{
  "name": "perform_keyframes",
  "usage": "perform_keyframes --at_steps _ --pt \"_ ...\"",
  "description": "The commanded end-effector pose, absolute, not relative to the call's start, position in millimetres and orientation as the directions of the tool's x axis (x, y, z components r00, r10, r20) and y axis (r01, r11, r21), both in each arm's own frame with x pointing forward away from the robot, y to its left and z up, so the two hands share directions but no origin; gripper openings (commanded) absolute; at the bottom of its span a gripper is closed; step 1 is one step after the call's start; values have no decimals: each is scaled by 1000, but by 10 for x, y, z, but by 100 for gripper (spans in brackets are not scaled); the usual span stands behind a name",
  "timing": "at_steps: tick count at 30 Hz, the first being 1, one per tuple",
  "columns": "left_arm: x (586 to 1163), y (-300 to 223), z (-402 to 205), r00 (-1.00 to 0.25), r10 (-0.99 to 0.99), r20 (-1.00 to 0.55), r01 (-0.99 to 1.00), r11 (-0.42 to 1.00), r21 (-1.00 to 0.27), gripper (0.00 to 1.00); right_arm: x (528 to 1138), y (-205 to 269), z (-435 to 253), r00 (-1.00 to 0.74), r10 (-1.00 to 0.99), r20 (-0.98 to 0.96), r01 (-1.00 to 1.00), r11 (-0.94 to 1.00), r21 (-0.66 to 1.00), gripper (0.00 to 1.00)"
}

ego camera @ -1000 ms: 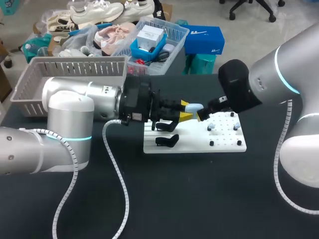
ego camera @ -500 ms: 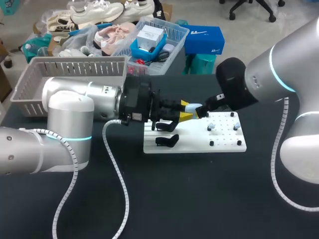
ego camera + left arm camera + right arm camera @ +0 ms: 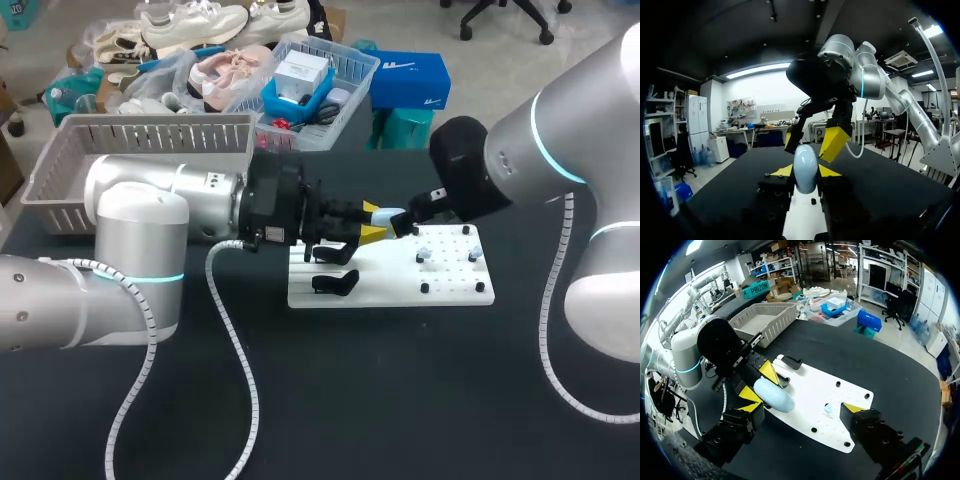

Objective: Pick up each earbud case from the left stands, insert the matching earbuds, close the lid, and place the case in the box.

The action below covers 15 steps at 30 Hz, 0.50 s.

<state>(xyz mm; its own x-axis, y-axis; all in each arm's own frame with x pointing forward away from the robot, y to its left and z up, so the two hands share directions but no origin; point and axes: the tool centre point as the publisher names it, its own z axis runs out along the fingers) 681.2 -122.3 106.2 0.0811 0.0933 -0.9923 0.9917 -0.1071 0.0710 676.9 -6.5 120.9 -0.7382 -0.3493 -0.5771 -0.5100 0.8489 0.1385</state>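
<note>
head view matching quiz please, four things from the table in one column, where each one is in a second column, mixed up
1. pale blue oval earbud case
2. grey slatted plastic basket
3. black curved stand
4. small pale earbud

A. left part of the white pegboard
B. held in the left gripper
C. right part of the pegboard
D. far left of the table

Pairs: 1-B, 2-D, 3-A, 4-C

Left arm [image 3: 130, 215] from 9 o'clock: silver-white tubes, cyan ring, black wrist, white ribbed cable [image 3: 245, 400] looping toward 6. Right arm [image 3: 570, 130] from 3 o'clock: same silver (cyan ring too), black wrist, white ribbed cable [image 3: 548, 330]. Left gripper [image 3: 372, 222], right gripper [image 3: 804, 401]: black, yellow tips.
</note>
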Motion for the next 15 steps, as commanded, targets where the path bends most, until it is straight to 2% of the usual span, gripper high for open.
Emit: perform_keyframes --at_steps 1,15 --pt "6821 -1224 1054 82 91 -992 992 -108 72 0 6741 -44 1200 -736 -343 -584 -498 858 124 100" --pt "6821 -1224 1054 82 91 -992 992 -108 72 0 6742 -61 1206 -736 -346 -582 -491 865 107 100"
